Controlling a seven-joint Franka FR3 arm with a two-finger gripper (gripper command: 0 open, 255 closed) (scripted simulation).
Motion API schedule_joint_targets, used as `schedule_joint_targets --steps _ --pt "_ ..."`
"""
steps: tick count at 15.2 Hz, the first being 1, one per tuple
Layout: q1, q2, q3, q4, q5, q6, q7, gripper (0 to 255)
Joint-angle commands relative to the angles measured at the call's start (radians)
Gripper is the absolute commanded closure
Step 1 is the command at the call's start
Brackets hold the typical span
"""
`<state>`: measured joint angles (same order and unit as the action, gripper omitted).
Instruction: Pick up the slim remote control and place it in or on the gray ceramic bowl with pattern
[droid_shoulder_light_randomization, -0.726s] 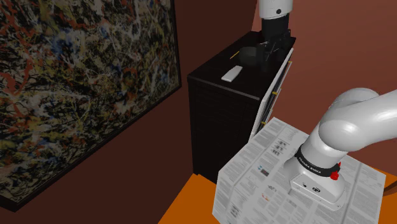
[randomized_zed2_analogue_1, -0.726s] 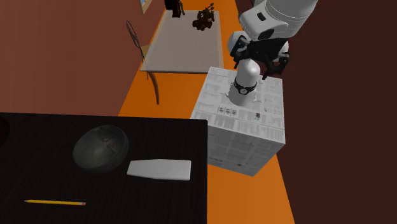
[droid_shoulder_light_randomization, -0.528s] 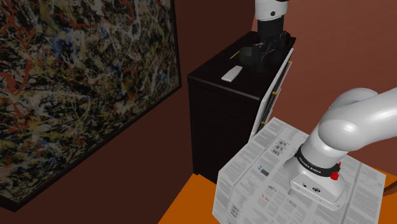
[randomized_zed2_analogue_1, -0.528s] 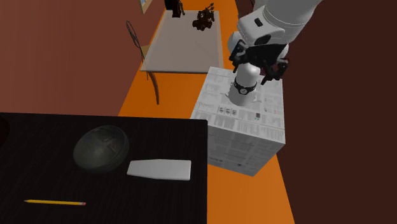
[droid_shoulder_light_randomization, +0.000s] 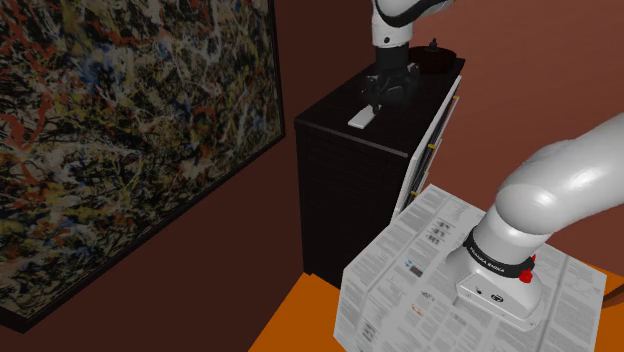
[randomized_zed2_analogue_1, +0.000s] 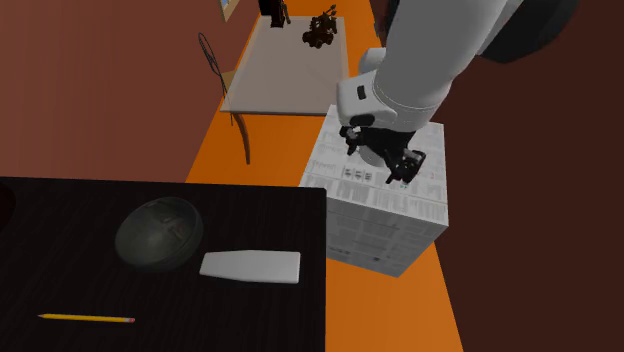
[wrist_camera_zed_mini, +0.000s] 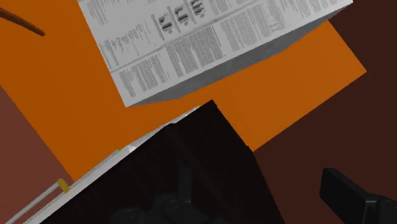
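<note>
**A:** Start with the biggest piece. What worries you about the dark cabinet (droid_shoulder_light_randomization: 345, 170)?

**B:** Its top stands high, and the edge nearest the newsprint-covered stand (randomized_zed2_analogue_1: 385, 205) drops straight to the orange floor (randomized_zed2_analogue_1: 440, 310). Anything knocked over that edge is probably lost.

**A:** And the arm (droid_shoulder_light_randomization: 560, 180)?

**B:** It reaches far up, with the gripper (droid_shoulder_light_randomization: 385, 88) high and off towards the newsprint-covered stand, still well away from the slim remote (droid_shoulder_light_randomization: 362, 117). I cannot tell whether the gripper is open or shut, but it has hold of nothing. The wrist view looks slantwise past the cabinet's edge, so I judge that a descent from this pose could land off-centre.

**A:** The bowl (randomized_zed2_analogue_1: 158, 233)?

**B:** It is dark and rounded, and sits just beside the remote. A wide swing could bump it.

**A:** And the remote itself?

**B:** It lies flat on the top, between the bowl and the edge. It is thin, so it may skid or tip out of a shallow pinch.

**A:** The pencil (randomized_zed2_analogue_1: 86, 318)?

**B:** It is well apart. Only a stray sweep would roll it.
</note>
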<state>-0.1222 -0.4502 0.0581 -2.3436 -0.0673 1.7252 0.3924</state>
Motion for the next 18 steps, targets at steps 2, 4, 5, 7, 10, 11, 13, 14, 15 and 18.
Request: schedule_joint_targets --steps 2,4,5,7,10,11,13,14,15,18 --pt "-0.031 0.103 -0.005 0.042 0.006 0.078 0.082 0" --pt "-0.049 0.17 -0.012 0.076 0.009 0.123 0.132 0" --pt "-0.058 0.203 -0.016 0.093 0.01 0.145 0.157 0" --pt "-0.075 0.269 -0.025 0.131 0.014 0.184 0.204 0" --pt "-0.099 0.364 -0.042 0.192 0.02 0.237 0.271 0" --pt "-0.107 0.395 -0.049 0.213 0.023 0.253 0.292 0" --pt "-0.122 0.455 -0.063 0.257 0.03 0.283 0.333 0" --pt "-0.129 0.485 -0.07 0.28 0.034 0.297 0.353 0" --pt "-0.136 0.514 -0.078 0.303 0.039 0.31 0.372 0" --pt "-0.158 0.6 -0.101 0.373 0.056 0.346 0.426 0"
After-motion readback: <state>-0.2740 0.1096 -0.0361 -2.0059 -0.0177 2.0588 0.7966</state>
